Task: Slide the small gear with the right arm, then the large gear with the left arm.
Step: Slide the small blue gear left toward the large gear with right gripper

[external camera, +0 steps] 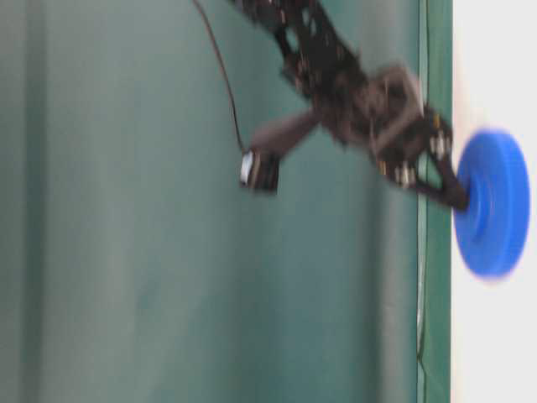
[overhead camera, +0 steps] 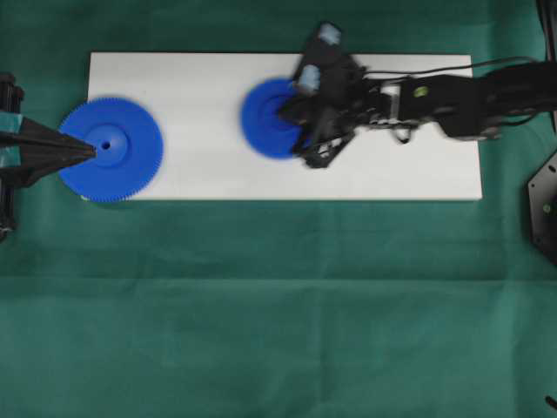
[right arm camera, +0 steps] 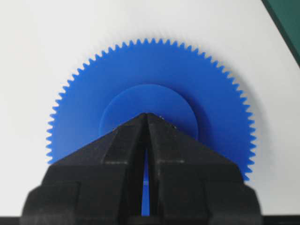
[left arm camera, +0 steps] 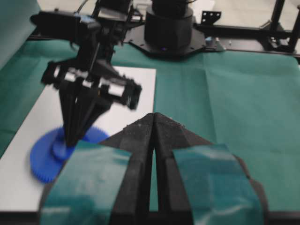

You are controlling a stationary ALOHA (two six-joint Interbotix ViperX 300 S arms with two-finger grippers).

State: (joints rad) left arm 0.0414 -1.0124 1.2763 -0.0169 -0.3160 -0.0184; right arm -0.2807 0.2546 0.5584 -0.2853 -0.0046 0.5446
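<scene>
The small gear (overhead camera: 265, 122) lies on the white board (overhead camera: 400, 165), a little left of the board's middle. My right gripper (overhead camera: 282, 107) is part open, and its pointed tip rests on the gear's raised hub (right arm camera: 150, 101). The wrist view shows the small gear (right arm camera: 93, 122) spread out beyond my right gripper (right arm camera: 146, 114). The large gear (overhead camera: 122, 161) sits at the board's left end. My left gripper (overhead camera: 90, 151) is shut, its tip held high above the large gear. From the left wrist, my left gripper (left arm camera: 153, 116) points past the small gear (left arm camera: 42, 164).
Green cloth (overhead camera: 278, 313) covers the table around the board. A black plate (overhead camera: 544, 205) sits off the board's right end. The right arm's base (left arm camera: 168, 28) and a black frame stand at the far end in the left wrist view.
</scene>
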